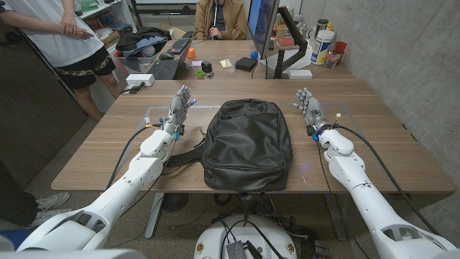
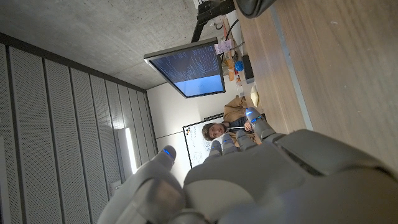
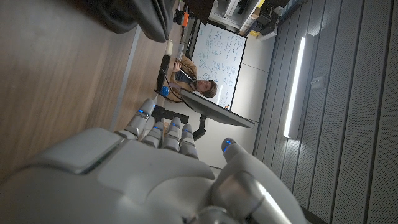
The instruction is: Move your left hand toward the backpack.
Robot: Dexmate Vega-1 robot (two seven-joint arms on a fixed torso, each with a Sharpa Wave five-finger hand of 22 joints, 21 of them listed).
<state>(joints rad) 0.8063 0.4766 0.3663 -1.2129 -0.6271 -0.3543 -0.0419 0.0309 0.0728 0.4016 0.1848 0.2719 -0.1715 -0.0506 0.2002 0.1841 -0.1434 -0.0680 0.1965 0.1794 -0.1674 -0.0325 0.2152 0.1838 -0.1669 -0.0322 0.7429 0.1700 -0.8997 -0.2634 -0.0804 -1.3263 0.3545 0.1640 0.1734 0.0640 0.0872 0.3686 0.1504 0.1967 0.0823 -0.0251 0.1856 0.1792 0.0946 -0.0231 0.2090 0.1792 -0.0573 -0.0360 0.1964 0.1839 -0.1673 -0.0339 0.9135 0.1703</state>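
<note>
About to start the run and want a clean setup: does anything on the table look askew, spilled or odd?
Nothing stands out. The black backpack lies flat at the table's middle, its straps trailing toward the left hand. Both hands are apart from it, the right hand on its other side. No spill or damage shows.

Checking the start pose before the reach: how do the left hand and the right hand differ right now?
The left hand stands about as far from the backpack as the right hand, with a similar strip of bare table beside each. The left arm lies beside the backpack's strap; the right arm has none near it. Both hold nothing, fingers apart and pointing away from the robot.
</note>
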